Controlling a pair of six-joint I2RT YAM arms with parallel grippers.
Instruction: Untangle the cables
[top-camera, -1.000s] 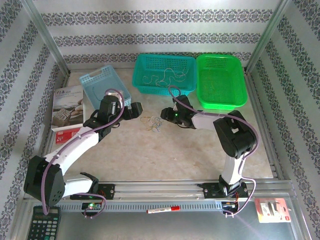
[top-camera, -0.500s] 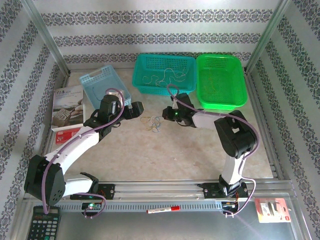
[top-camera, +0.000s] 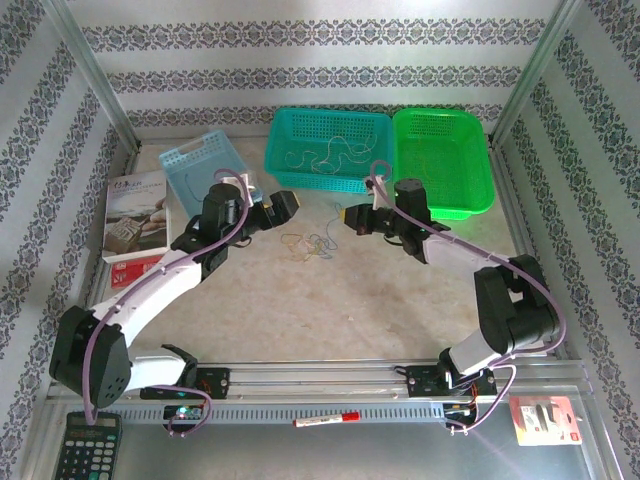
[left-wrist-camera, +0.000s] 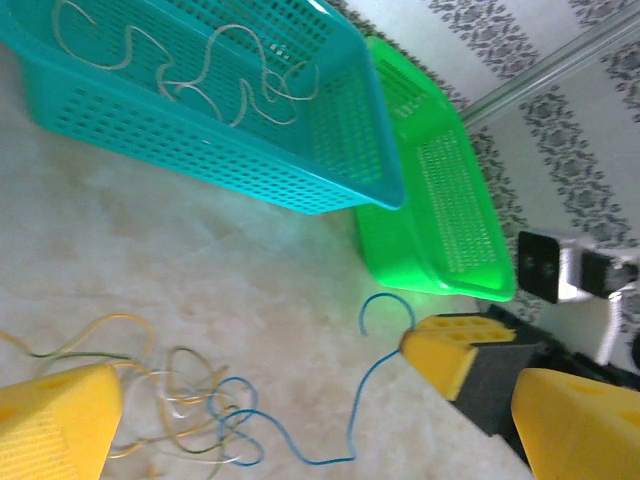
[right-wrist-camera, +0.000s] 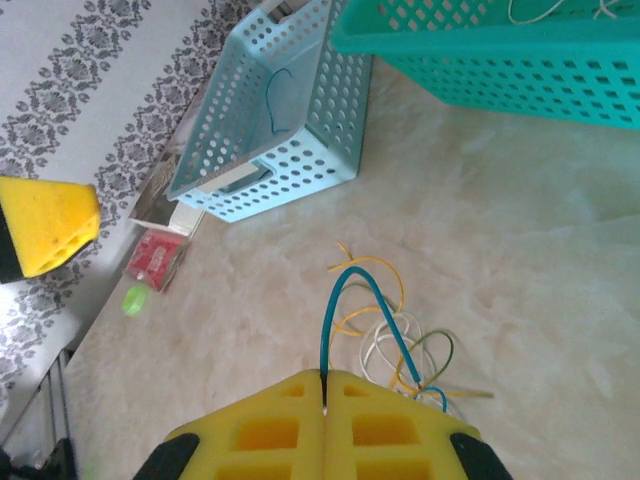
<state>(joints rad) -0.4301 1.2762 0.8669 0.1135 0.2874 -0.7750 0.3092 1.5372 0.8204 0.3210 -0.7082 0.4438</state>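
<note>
In the top view, your right arm has swung out since a second ago. Its elbow is now far out at the lower right, and the right gripper has risen almost straight up near the centre of the frame. Its fingers have shut. The clump lies on the table between the two grippers, below the teal basket, and looks drawn out a little sideways. The left gripper has edged up and right and hangs just upper left of the clump with its fingers spread wide.

In the right wrist view, the yellow fingers at the bottom edge are pressed together on the blue strand. It arches up from the pinch and drops back into the clump at centre right. You have one cable caught, but its far end is still knotted in with the white and yellow-tan ones, so I'd judge the separation only just begun.

In the left wrist view, the left fingers stand far apart in the bottom corners, holding nothing. The blue strand runs slack from the right gripper at centre right down to the clump at lower left. More loose strands lie inside the teal basket at upper left.

As for writing, the booklet at left carries print too small to read. The same goes for the calculator, the marker and the packet along the bottom edge. No brand is legible.
</note>
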